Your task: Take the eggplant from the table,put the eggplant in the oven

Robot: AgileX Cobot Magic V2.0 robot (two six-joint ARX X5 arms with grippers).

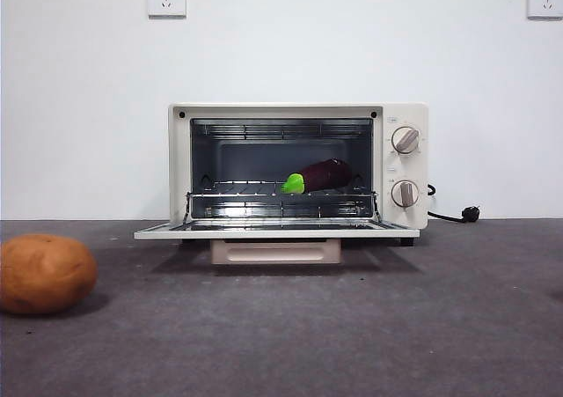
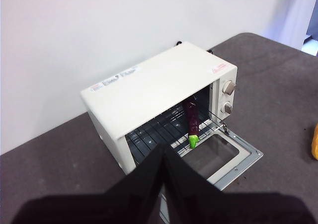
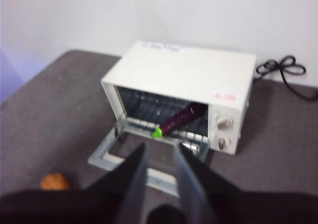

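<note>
Lying on the wire rack inside the cream-white boxy oven, the dark purple toy eggplant with its green cap towards the open door looks delivered; only closing the door might remain. Raised clear of the dark grey table, the left gripper has its jaws pressed together, empty. The right gripper stands slightly parted, holding nothing.

Grey table under oven, potato
</note>
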